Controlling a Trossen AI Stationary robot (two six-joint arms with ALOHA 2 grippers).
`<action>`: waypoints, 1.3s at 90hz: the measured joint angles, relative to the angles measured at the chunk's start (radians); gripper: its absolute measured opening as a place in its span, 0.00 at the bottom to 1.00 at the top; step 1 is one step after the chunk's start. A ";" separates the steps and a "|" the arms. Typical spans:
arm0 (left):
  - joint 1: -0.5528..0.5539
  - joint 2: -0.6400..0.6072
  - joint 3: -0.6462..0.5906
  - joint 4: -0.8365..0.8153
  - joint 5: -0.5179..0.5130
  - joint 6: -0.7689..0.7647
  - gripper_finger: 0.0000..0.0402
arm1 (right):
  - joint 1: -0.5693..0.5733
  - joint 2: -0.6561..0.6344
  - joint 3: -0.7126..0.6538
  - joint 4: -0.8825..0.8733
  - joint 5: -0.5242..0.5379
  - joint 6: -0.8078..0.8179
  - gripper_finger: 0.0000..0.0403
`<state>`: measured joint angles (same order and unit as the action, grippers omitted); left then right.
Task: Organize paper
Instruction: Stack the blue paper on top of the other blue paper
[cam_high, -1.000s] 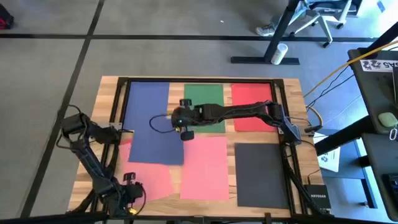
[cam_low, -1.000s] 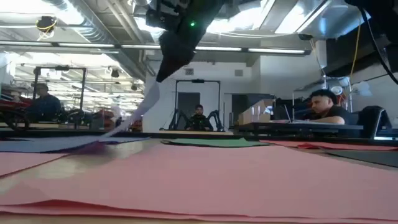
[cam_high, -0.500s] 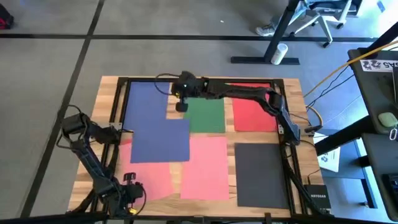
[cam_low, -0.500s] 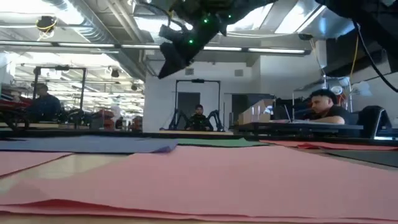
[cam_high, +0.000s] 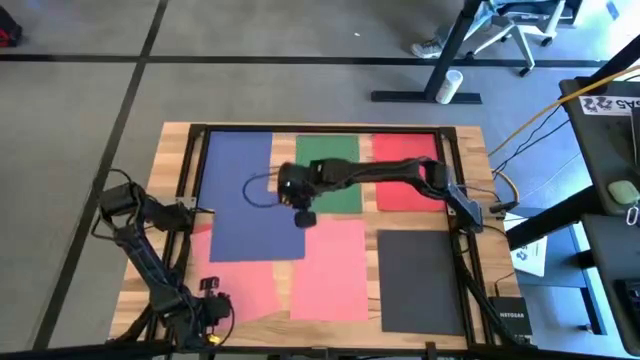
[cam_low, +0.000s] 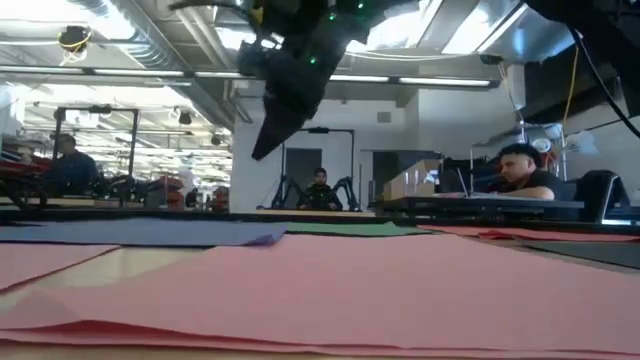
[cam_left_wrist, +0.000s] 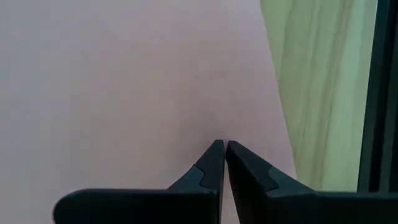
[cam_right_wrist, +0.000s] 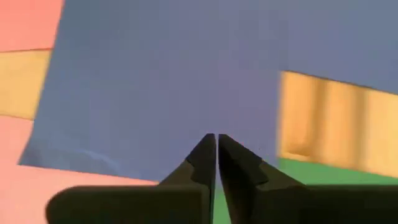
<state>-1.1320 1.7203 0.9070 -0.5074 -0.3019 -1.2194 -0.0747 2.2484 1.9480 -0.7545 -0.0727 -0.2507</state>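
Observation:
Coloured sheets of paper lie flat on the wooden table: two overlapping blue sheets (cam_high: 252, 222), green (cam_high: 330, 165), red (cam_high: 405, 185), pink (cam_high: 330, 270), dark grey (cam_high: 420, 280) and salmon (cam_high: 240, 288). My right gripper (cam_high: 304, 216) hangs shut above the right edge of the nearer blue sheet (cam_right_wrist: 186, 81), clear of the table in the low view (cam_low: 258, 152). My left gripper (cam_left_wrist: 224, 144) is shut and waits over the salmon sheet (cam_left_wrist: 124, 81) at the near left (cam_high: 207, 292).
A black frame (cam_high: 190, 170) runs around the table's edges. Bare wood (cam_right_wrist: 336, 118) shows between the blue and green sheets. People sit in the room beyond the table (cam_low: 520, 170).
A second ago my right gripper held up a corner of the nearer blue sheet. It has let go, and the sheet now lies flat, squarer to the table. The gripper swung toward the far edge, then came back toward the near edge over the sheet's right edge.

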 joint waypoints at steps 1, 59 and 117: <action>0.000 0.000 0.000 0.001 -0.002 -0.001 0.02 | 0.001 0.005 0.000 0.002 0.000 0.007 0.02; 0.001 0.001 0.006 0.028 -0.013 0.004 0.00 | -0.040 0.157 0.000 0.031 -0.053 0.184 0.00; 0.002 0.001 0.024 0.025 -0.012 0.013 0.00 | 0.073 0.156 0.190 -0.231 0.001 -0.077 0.01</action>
<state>-1.1305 1.7210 0.9314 -0.4824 -0.3141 -1.2065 -0.0012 2.4042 2.1378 -0.9858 -0.0721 -0.3275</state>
